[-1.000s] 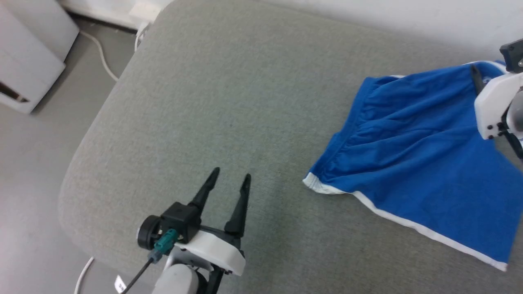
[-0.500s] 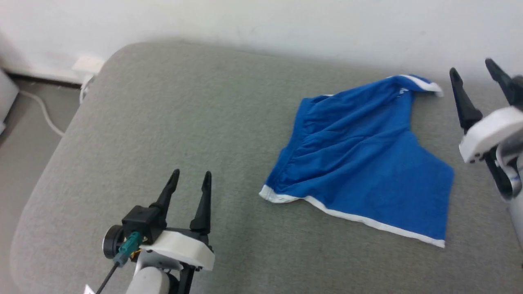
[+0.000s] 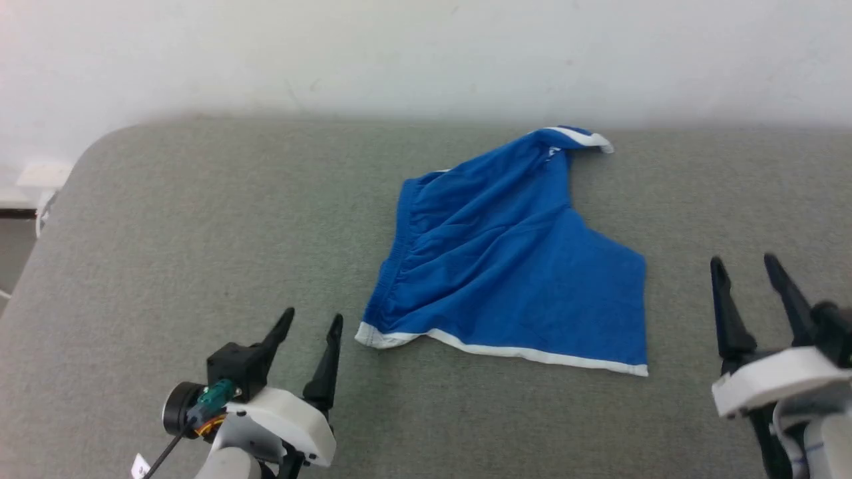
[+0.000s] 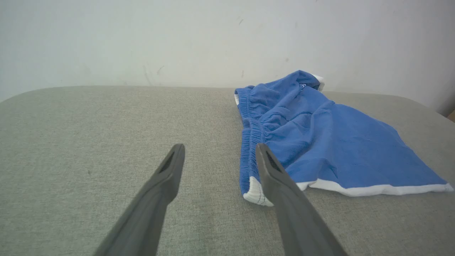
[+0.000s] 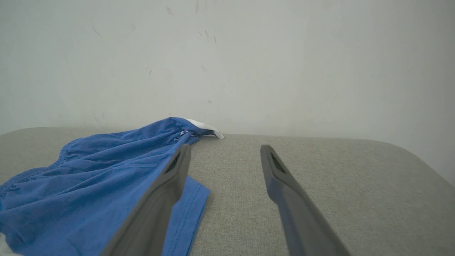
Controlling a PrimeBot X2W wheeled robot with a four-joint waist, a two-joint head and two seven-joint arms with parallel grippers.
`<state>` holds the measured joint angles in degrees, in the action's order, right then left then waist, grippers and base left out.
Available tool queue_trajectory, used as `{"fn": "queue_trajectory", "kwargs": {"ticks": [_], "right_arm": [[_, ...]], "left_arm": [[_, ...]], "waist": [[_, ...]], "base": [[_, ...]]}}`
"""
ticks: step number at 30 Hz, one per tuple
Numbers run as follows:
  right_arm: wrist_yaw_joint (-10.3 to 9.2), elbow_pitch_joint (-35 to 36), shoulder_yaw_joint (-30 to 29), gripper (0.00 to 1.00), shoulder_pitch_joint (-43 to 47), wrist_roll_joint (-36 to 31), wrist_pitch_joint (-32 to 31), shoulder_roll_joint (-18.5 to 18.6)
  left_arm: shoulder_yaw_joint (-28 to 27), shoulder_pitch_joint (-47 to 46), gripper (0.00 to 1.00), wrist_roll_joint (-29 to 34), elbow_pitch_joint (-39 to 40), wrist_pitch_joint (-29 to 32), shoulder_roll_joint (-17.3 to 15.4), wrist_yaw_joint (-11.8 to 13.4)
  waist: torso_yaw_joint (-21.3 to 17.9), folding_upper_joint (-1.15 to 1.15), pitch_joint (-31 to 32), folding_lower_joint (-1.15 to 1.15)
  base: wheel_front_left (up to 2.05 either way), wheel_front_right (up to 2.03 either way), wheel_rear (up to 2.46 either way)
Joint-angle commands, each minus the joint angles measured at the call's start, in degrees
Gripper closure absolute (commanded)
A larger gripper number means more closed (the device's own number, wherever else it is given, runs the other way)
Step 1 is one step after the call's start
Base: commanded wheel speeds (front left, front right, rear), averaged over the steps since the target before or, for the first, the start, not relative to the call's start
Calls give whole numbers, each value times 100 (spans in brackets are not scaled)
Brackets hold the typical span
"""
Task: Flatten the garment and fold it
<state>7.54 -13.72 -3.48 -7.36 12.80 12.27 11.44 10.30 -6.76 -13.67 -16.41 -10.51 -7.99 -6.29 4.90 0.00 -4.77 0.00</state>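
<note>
The head camera has swung, and the right claw [image 3: 743,259] has drawn back from the far corner of the garment [image 3: 512,279] to the near right. Both claws gape wide, holding nothing. The garment lies rumpled mid-worktop [image 3: 200,233] between them, its near-left hem corner just beside the left claw [image 3: 313,315]. The flattening would likely go best by pinching opposite corners and pulling them apart.

Shorts [image 5: 71,185] run off the left and bottom edges in right wrist view. Logo [image 3: 551,154] too small to read. Left gripper [image 4: 218,148]: one finger [image 4: 284,199] covers part of white hem corner [image 4: 253,190].
</note>
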Motion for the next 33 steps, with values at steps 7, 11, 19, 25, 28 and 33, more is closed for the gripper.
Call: {"fn": "queue_trajectory", "kwargs": {"ticks": [7, 11, 19, 25, 28, 33], "right_arm": [[-5, 691, -427, 0, 707, -89, -251, -589], [-5, 897, -522, 0, 888, -171, -405, -736], [-5, 1002, -513, 0, 848, -289, -514, -821], [-5, 961, -547, 0, 809, -344, -556, -842], [-5, 946, -534, 0, 776, -351, -567, -847], [-5, 932, -324, 0, 748, -346, -692, -848]], "left_arm": [[116, -200, 0, -531, -169, 1181, -106, -79], [256, -327, 0, -598, -52, 1864, -264, -89], [307, -437, 0, -380, -8, 2374, -384, 308], [347, -495, 0, -278, -119, 2523, -375, 530], [425, -509, 58, -239, -243, 2699, -414, 532], [493, -528, 100, -258, -292, 2686, -415, 486]], "waist": [[-337, 0, -84, 0], [-436, 0, -169, 0], [-591, 0, -360, 0], [-628, 0, -526, 0], [-635, 0, -600, 0], [-598, 0, -607, 0]], "base": [[0, 0, 0], [0, 0, 0], [0, 0, 0], [0, 0, 0], [0, 0, 0], [0, 0, 0]]}}
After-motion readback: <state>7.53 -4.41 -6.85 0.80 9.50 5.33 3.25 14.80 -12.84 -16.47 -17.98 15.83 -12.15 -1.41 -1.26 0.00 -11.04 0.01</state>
